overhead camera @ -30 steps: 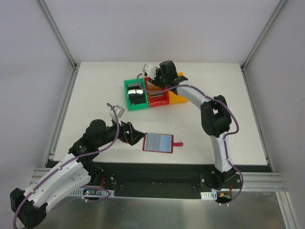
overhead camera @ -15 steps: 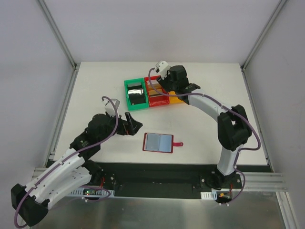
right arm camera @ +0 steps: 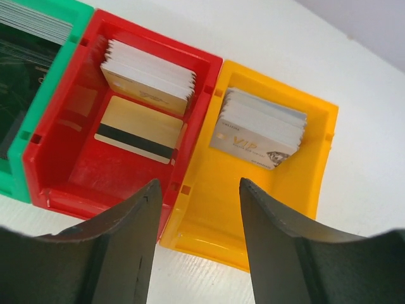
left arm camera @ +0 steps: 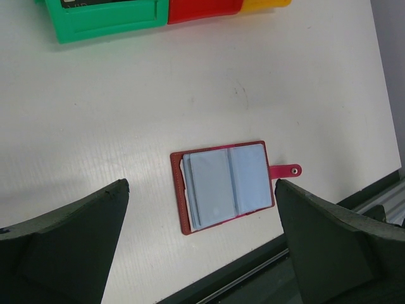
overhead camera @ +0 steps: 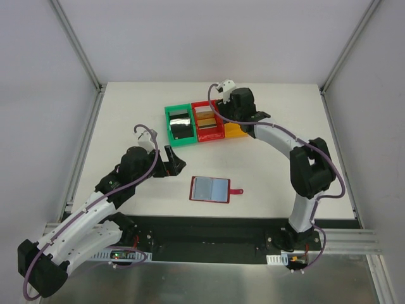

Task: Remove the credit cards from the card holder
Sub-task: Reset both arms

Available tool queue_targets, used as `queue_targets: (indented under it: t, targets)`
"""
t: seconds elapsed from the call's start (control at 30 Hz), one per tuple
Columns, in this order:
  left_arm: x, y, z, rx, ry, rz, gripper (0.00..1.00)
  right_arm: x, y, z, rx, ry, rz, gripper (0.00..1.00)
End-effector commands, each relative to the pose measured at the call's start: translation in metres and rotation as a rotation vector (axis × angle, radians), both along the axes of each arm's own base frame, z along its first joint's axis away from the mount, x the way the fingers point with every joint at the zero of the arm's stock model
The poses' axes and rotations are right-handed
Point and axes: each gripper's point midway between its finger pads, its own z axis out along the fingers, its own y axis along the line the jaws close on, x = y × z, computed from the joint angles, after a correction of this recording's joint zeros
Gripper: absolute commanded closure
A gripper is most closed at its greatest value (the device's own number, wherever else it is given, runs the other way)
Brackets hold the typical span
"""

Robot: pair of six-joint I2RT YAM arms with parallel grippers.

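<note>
The card holder (overhead camera: 209,189) lies open and flat near the table's front edge, grey-blue lining up and red tab strap to the right. In the left wrist view the card holder (left arm camera: 224,185) shows a pale edge at its left pocket. My left gripper (overhead camera: 177,159) is open and empty, left of the holder and above the table; in its own view (left arm camera: 201,183) the jaws stand wide apart. My right gripper (overhead camera: 228,117) is open and empty above the bins, over the wall between the red and yellow bins (right arm camera: 199,183). A gold credit card (right arm camera: 139,136) lies flat in the red bin.
Three bins stand side by side at the back. The green bin (overhead camera: 172,136) holds black cards. The red bin (right arm camera: 69,171) holds a card stack (right arm camera: 149,76). The yellow bin (right arm camera: 253,234) holds a silver card stack (right arm camera: 259,130). The table's front edge runs just below the holder.
My right gripper has moved right along the bins, from over the red bin's left side towards the yellow bin. My left gripper has drawn back and away from the card holder.
</note>
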Motion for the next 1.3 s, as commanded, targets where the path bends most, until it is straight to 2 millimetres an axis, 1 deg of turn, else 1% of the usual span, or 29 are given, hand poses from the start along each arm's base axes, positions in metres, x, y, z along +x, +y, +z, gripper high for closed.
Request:
queue_targets:
  t: [0.0, 0.17, 0.33, 0.47, 0.57, 0.67, 0.8, 0.83, 0.87, 0.97, 1.03, 1.07, 1.13, 1.23, 1.27]
  targets:
    - [0.004, 0.001, 0.013, -0.016, -0.025, 0.015, 0.01, 0.008, 0.009, -0.01, 0.073, 0.057, -0.028, 0.44]
    - [0.005, 0.002, 0.012, -0.003, -0.031, 0.008, 0.01, 0.011, 0.015, -0.021, 0.091, 0.088, -0.034, 0.44]
    - [0.005, 0.001, 0.01, 0.003, -0.026, 0.005, 0.01, 0.009, 0.019, -0.038, 0.078, 0.144, -0.042, 0.44]
    - [0.006, 0.001, 0.01, 0.006, -0.024, 0.004, 0.01, 0.01, 0.014, -0.049, 0.059, 0.162, -0.072, 0.46]
    - [0.005, 0.001, 0.008, 0.005, -0.02, 0.004, 0.01, 0.009, 0.011, -0.052, 0.05, 0.163, -0.082, 0.47]
    - [0.006, 0.002, 0.01, 0.004, -0.027, 0.011, 0.01, 0.005, 0.006, -0.047, 0.047, 0.154, -0.098, 0.47]
    - [0.007, 0.004, 0.015, 0.002, -0.041, 0.02, 0.01, -0.003, -0.008, -0.022, 0.052, 0.098, -0.135, 0.44]
    - [0.007, 0.002, 0.017, -0.004, -0.039, 0.014, 0.01, -0.006, -0.013, -0.008, 0.059, 0.071, -0.144, 0.43]
    - [0.007, 0.001, 0.021, -0.006, -0.04, 0.011, 0.01, -0.011, -0.019, 0.001, 0.059, 0.055, -0.154, 0.42]
    - [0.01, 0.002, 0.019, 0.006, 0.013, 0.043, 0.01, -0.029, -0.036, 0.023, 0.071, 0.018, -0.182, 0.34]
    - [0.015, 0.004, 0.011, 0.017, 0.074, 0.088, 0.01, -0.046, -0.044, 0.029, 0.088, 0.015, -0.19, 0.29]
    - [0.015, 0.002, 0.007, 0.017, 0.103, 0.094, 0.01, -0.056, -0.05, 0.026, 0.095, 0.024, -0.196, 0.27]
    - [0.017, 0.0, 0.002, 0.002, 0.155, 0.123, 0.01, -0.076, -0.06, 0.029, 0.124, 0.022, -0.207, 0.22]
    - [0.018, -0.006, 0.0, -0.025, 0.2, 0.134, 0.01, -0.102, -0.07, 0.027, 0.177, 0.035, -0.221, 0.15]
    - [0.018, -0.007, -0.001, -0.03, 0.213, 0.142, 0.01, -0.113, -0.073, 0.025, 0.195, 0.041, -0.224, 0.04]
